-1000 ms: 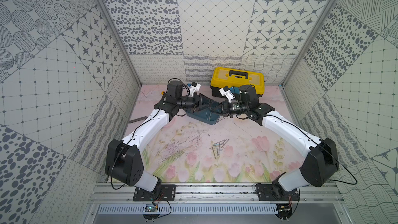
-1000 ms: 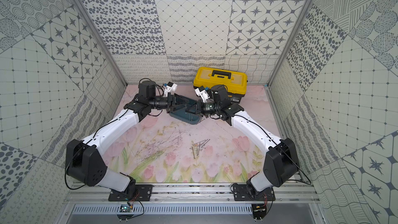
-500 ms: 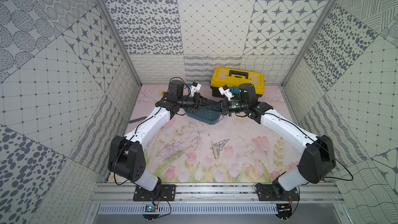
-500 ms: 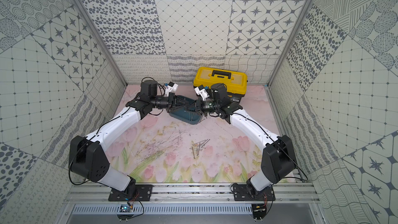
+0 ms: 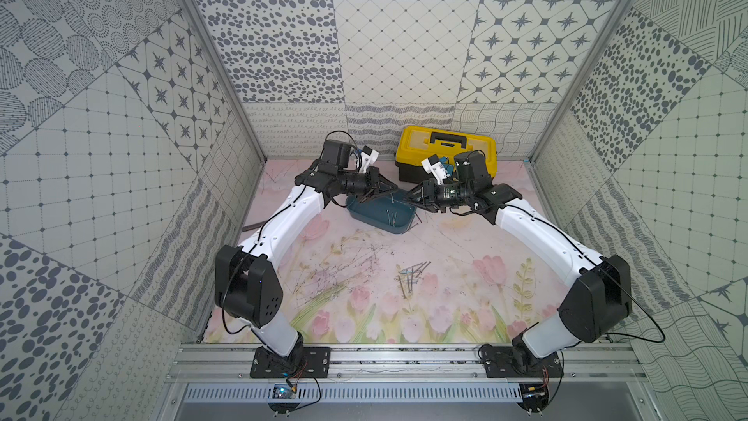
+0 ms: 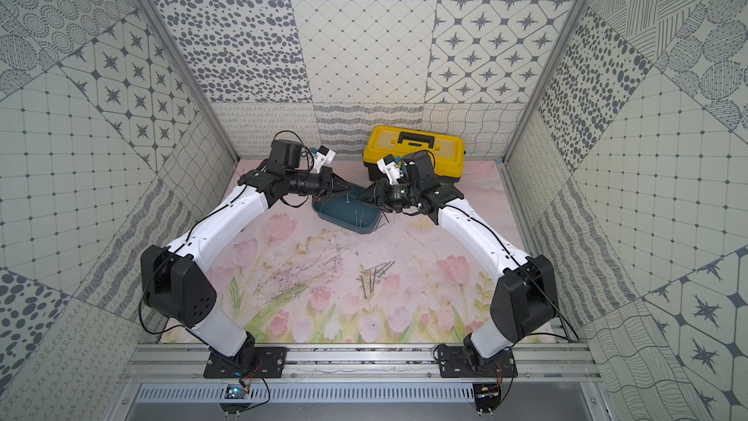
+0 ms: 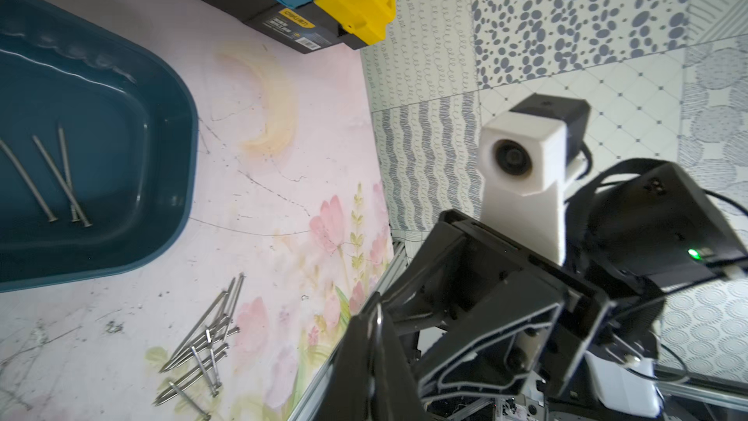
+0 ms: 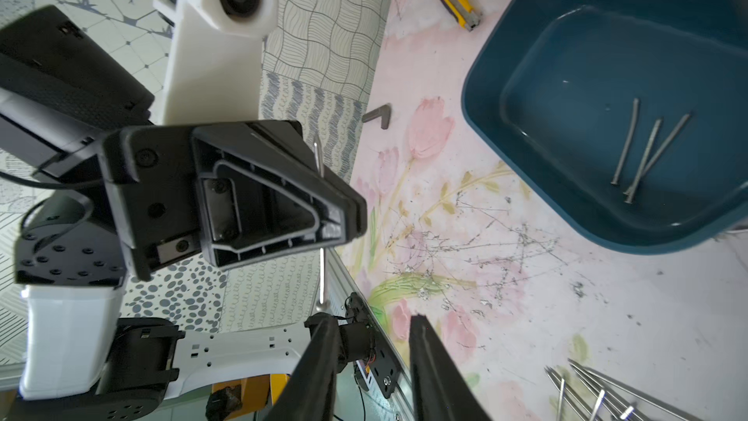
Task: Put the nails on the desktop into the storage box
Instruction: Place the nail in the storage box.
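Observation:
The teal storage box stands on the tulip-printed desktop at the back, with three nails lying in it. My left gripper hovers over the box, shut on one upright nail. Facing it tip to tip, my right gripper is open with nothing between its fingers. A loose pile of nails lies on the desktop nearer the front.
A yellow-and-black toolbox stands against the back wall, right behind the right wrist. A dark L-shaped bar lies by the left wall. A yellow utility knife lies beyond the box.
The left jaws have closed on the nail held between the two grippers, and the right jaws have opened off it. Both arms have stayed over the box.

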Action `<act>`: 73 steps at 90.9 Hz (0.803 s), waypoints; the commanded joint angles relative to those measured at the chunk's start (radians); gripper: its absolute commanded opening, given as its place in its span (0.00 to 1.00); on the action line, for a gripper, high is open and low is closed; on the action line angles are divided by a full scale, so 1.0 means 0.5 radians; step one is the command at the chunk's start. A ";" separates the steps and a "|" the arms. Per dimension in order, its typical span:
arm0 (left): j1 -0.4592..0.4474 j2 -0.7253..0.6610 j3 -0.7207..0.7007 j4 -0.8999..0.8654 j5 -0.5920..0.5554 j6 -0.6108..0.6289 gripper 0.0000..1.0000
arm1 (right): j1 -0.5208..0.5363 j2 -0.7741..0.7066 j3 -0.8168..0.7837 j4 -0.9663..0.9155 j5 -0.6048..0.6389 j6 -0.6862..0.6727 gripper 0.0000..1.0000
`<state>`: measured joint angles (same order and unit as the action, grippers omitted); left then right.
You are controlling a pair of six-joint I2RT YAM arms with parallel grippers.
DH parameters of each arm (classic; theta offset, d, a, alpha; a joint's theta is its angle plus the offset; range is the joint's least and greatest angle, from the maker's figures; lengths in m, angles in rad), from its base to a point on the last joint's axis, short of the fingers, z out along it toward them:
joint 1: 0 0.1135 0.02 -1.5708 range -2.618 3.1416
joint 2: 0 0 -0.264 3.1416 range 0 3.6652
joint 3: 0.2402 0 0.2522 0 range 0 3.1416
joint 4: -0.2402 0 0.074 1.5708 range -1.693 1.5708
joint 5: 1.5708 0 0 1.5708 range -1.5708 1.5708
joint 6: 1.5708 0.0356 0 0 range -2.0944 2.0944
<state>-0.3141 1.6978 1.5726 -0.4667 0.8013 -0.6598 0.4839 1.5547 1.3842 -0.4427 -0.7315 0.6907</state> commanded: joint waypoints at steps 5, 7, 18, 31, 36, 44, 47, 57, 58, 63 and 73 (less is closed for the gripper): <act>-0.038 0.307 0.330 -0.626 -0.605 0.584 0.00 | 0.010 -0.125 0.054 -0.389 0.258 -0.383 0.35; -0.051 0.350 0.373 -0.655 -0.654 0.635 0.00 | 0.010 -0.137 0.054 -0.423 0.289 -0.418 0.35; -0.117 0.598 0.676 -0.867 -0.934 0.779 0.00 | 0.008 -0.193 0.057 -0.568 0.397 -0.560 0.35; -0.170 0.865 0.969 -1.022 -1.241 0.878 0.00 | 0.006 -0.248 0.056 -0.663 0.482 -0.655 0.35; -0.181 0.962 1.071 -1.076 -1.323 0.905 0.00 | 0.007 -0.265 0.048 -0.686 0.503 -0.679 0.35; -0.179 1.099 1.194 -1.123 -1.398 0.911 0.00 | 0.008 -0.280 0.050 -0.725 0.540 -0.730 0.35; -0.178 1.140 1.228 -1.129 -1.417 0.910 0.00 | 0.006 -0.281 0.055 -0.750 0.562 -0.753 0.35; -0.173 1.252 1.298 -1.137 -1.448 0.914 0.00 | 0.006 -0.290 0.062 -0.822 0.658 -0.841 0.35; -0.173 1.258 1.305 -1.139 -1.451 0.914 0.00 | 0.007 -0.293 0.061 -0.829 0.671 -0.849 0.36; -0.165 1.305 1.318 -1.143 -1.468 0.914 0.00 | 0.006 -0.298 0.057 -0.858 0.725 -0.887 0.36; -0.130 1.367 1.298 -1.148 -1.481 0.874 0.00 | 0.008 -0.302 0.050 -0.903 0.772 -0.949 0.37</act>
<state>-0.3965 2.3291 2.2017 -0.9455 0.1745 -0.2657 0.4839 1.4326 1.3911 -0.8650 -0.4019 0.2806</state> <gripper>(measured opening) 0.064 0.363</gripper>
